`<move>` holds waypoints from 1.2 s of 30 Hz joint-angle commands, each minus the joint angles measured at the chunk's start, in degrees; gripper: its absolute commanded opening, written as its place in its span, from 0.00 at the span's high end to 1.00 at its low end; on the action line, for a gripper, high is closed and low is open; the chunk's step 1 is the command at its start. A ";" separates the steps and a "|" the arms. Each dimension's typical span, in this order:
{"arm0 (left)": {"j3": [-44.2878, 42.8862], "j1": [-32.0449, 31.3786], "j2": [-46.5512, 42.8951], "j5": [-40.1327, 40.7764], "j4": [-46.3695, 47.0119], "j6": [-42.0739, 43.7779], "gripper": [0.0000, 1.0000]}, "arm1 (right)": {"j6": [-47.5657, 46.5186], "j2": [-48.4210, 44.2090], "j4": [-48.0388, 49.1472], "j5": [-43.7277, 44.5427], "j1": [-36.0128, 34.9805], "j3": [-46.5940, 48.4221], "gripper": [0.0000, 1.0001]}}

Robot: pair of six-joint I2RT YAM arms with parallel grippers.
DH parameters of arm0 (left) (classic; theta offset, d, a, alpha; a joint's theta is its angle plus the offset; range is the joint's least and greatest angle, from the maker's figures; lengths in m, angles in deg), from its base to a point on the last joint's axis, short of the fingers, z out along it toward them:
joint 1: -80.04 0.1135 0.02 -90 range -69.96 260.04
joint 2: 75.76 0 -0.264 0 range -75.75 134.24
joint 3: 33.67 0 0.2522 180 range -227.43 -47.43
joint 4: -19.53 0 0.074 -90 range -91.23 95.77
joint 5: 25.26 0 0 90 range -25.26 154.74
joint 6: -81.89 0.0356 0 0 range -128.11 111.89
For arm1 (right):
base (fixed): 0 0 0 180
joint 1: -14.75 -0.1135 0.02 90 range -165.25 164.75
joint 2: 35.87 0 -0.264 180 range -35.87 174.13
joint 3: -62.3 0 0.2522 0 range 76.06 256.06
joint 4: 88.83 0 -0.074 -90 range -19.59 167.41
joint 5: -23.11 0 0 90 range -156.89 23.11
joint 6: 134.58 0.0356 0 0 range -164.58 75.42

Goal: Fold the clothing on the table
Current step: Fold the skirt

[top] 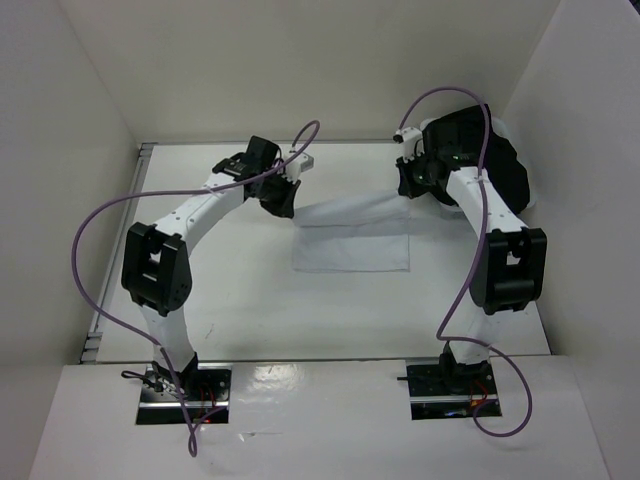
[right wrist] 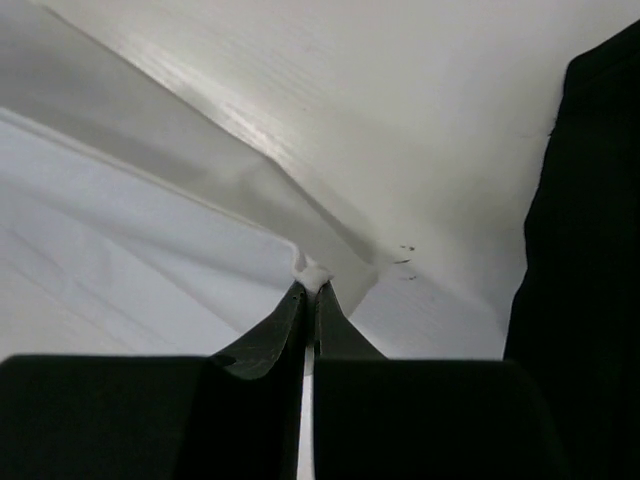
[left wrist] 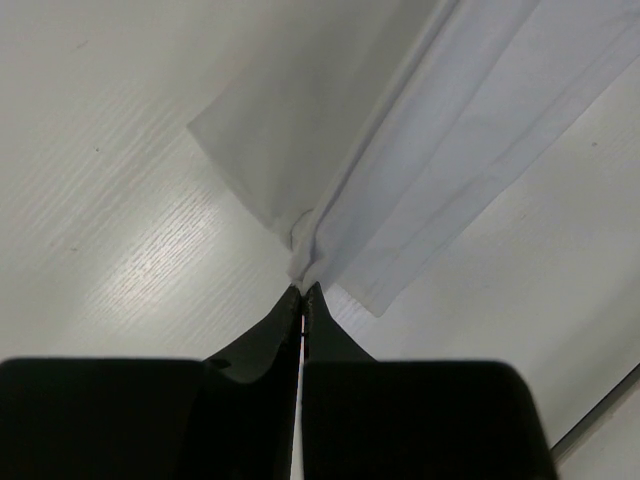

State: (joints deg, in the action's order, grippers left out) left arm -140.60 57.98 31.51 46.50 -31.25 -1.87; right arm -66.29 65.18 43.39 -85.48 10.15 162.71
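My left gripper [left wrist: 303,290] is pinched tight on one far corner of the clothing [top: 352,240], with the white cloth bunched right at my fingertips. My right gripper [right wrist: 310,288] is clamped the same way on the other far corner. The edge stretched between them is lifted off the table [top: 260,310], while the near part lies flat around the table's middle. A black garment [right wrist: 590,250] sits beside my right wrist at the far right. I can't quite tell whether it touches the white cloth.
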 commanded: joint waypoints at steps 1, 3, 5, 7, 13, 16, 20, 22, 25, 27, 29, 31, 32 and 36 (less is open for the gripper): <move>1.58 0.88 -2.59 0.93 -0.60 2.46 1.00 | -5.52 -3.15 -6.40 -1.01 0.91 0.45 1.00; 2.90 0.88 -3.11 -0.21 -0.60 3.07 1.00 | -7.37 -3.15 -8.95 -1.71 0.91 0.45 1.00; 3.42 0.88 -3.11 -1.79 -1.65 3.08 1.00 | -8.86 -3.85 -10.01 -1.71 0.91 -0.34 1.00; 4.04 0.88 -3.11 -2.50 -1.66 3.78 1.00 | -9.65 -4.55 -10.89 -1.71 0.91 -1.57 1.00; 5.80 0.88 -3.64 -4.34 -3.41 5.01 1.00 | -12.38 -4.55 -14.14 -1.10 0.38 -3.24 1.00; 6.33 0.88 -3.64 -5.04 -3.41 5.01 1.00 | -13.70 -4.55 -15.37 -0.48 -0.14 -3.77 1.00; 6.33 0.88 -3.64 -5.58 -5.08 6.06 1.00 | -15.64 -2.45 -18.19 0.04 -0.76 -3.77 0.99; 6.33 0.88 -3.64 -5.58 -5.69 6.06 0.98 | -16.78 -1.83 -19.59 0.04 -1.46 -4.29 0.87; 6.86 0.88 -4.16 -5.58 -6.22 6.68 0.91 | -18.09 -1.83 -22.04 -0.56 -2.08 -4.30 0.63; 7.38 0.88 -4.17 -6.11 -6.23 7.21 0.73 | -18.63 -1.30 -22.66 -0.57 -3.39 -4.30 0.51; 7.38 0.88 -4.17 -6.80 -7.36 7.73 0.69 | -19.24 -1.30 -23.20 0.65 -3.40 -4.82 0.50; 7.99 0.88 -4.17 -7.95 -7.37 7.73 0.56 | -19.24 -0.78 -23.20 1.27 -3.92 -4.83 0.50; 8.00 0.88 -4.69 -8.65 -7.98 7.73 0.56 | -19.24 -0.77 -23.20 1.88 -3.92 -4.83 0.50; 9.23 0.88 -5.22 -10.50 -8.60 8.26 0.55 | -19.24 -0.77 -22.67 1.89 -3.92 -4.83 0.50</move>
State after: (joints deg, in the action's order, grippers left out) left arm -132.05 58.64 29.41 39.24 -38.24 4.25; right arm -84.59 64.13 22.08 -84.45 6.67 158.26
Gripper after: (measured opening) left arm 0.449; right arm 0.502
